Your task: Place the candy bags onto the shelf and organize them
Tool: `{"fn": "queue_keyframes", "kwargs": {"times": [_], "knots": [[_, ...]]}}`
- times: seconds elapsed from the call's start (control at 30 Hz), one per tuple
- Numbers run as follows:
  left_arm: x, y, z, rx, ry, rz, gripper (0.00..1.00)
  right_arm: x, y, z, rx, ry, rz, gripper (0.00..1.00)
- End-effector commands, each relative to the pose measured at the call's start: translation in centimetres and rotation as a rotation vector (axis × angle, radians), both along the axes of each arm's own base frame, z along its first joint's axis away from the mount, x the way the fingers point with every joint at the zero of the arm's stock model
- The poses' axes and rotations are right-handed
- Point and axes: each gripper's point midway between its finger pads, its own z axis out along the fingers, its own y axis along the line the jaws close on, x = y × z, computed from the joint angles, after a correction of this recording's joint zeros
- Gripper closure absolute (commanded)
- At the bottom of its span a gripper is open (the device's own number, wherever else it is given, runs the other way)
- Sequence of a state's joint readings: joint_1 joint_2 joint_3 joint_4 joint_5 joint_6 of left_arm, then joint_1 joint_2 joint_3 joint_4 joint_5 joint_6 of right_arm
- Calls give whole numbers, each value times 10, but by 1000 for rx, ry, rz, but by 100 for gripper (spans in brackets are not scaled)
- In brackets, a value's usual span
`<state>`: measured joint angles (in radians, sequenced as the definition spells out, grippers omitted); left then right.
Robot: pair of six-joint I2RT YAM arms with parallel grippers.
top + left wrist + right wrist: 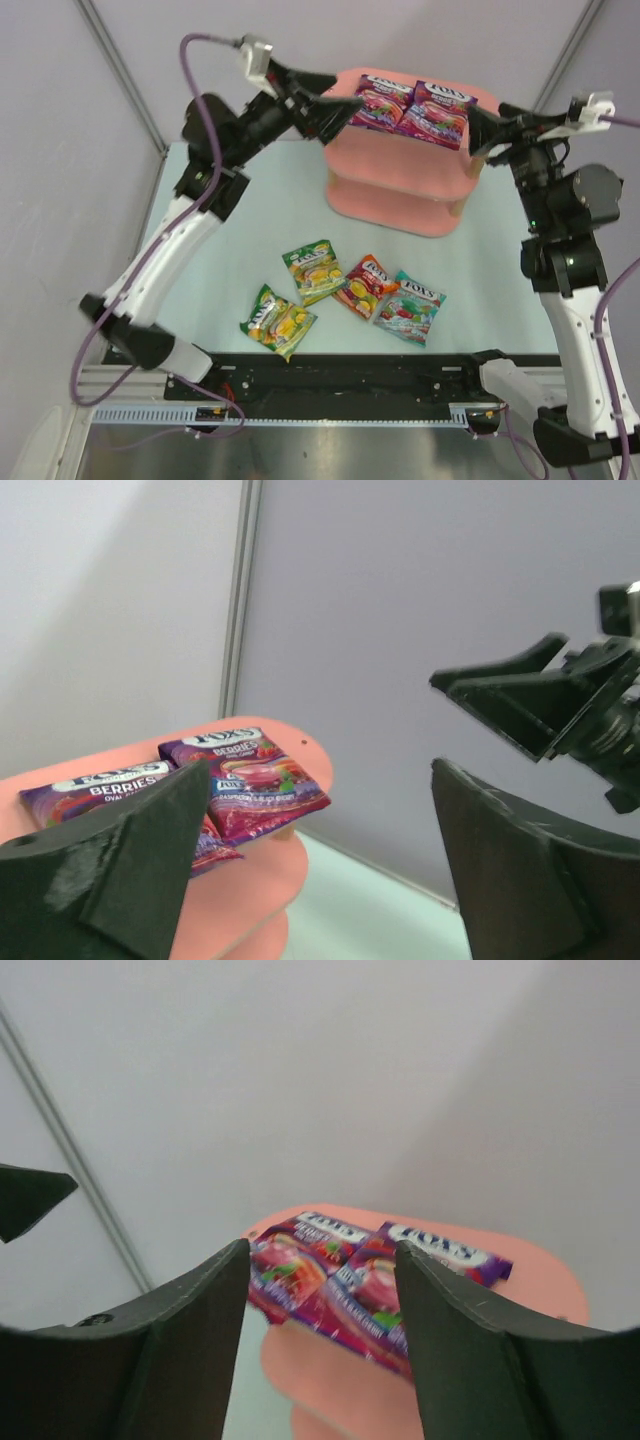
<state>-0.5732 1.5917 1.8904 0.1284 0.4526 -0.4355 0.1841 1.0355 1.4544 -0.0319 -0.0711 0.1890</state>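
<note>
Left tool (342, 112), at the left end of the pink three-tier shelf (392, 205): jaws spread wide, nothing between them. In its wrist view we see both fingers apart, with the shelf's top board below and to their left. We cannot tell whether a fingertip touches the nearest bag.

Right tool (478, 130), at the right end of the same top board: jaws parted and likewise empty. In its wrist view we see the top board through the gap.

On the shelf's top board we find the first purple candy bag (380, 100) toward the left end and the second purple candy bag (437, 112) toward the right end. Both lie flat, side by side with edges meeting, and both are labelled "Berries".

On the pale green counter (230, 200), in front of the shelf toward the arm bases and well apart from it, four bags lie flat:
- the first yellow-green candy bag (313, 270);
- the red-orange candy bag (365, 285), just to its right;
- the teal-white candy bag (410, 307), touching the red-orange one;
- the second yellow-green candy bag (278, 320), farthest from the shelf and leftmost.
</note>
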Motion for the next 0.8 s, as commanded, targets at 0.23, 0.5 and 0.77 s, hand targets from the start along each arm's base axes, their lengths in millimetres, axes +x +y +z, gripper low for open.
{"fn": "queue_keyframes", "kwargs": {"times": [0.23, 0.5, 0.77], "knots": [[-65, 77, -188, 115, 290, 179, 0, -56, 51, -155, 23, 424, 155, 8], [-89, 107, -326, 174, 563, 267, 0, -91, 49, -298, 71, 741, 138, 0], [-97, 105, -402, 289, 721, 249, 0, -90, 59, -388, 103, 965, 108, 5]]}}
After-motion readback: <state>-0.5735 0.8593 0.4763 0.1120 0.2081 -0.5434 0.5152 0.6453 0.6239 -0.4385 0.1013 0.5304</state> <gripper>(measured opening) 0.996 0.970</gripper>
